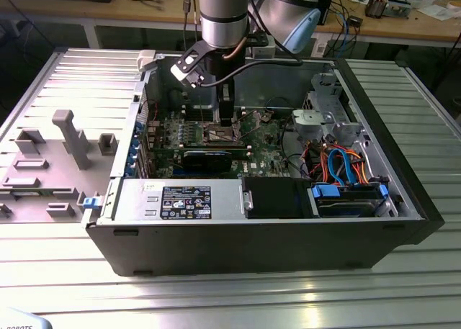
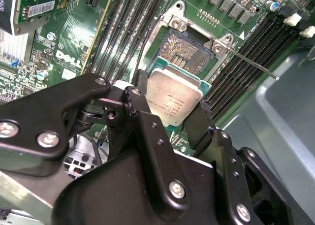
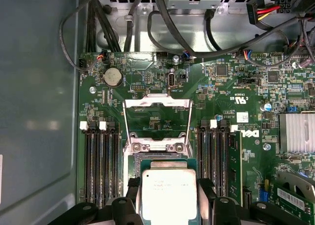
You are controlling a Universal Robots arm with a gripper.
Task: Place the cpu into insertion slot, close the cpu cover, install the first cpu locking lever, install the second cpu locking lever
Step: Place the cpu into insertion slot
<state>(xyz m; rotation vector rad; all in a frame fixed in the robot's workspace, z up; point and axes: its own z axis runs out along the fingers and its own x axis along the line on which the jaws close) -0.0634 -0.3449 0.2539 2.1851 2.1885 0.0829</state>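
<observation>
Second wrist view: the gripper point(image 2: 172, 98) pinches the cpu point(image 2: 175, 93) by 2 opposite edges over the uncovered insertion slot point(image 2: 189, 50).

An open computer case point(image 1: 252, 250) (blue cables point(image 1: 344, 160) inside) sits on a ribbed metal table point(image 1: 403, 286).

Brightly lit from overhead in the exterior view, with broad white glare along the ribbed surface point(image 1: 238, 300) nearest the camera. Dimmer inside the open case point(image 1: 407, 185), with shadow pooled below the arm. Soft and even in both wrist views, with the cpu glaring white in the first. Near-black on the hand point(image 2: 171, 103), apart from glints on its screws.
</observation>
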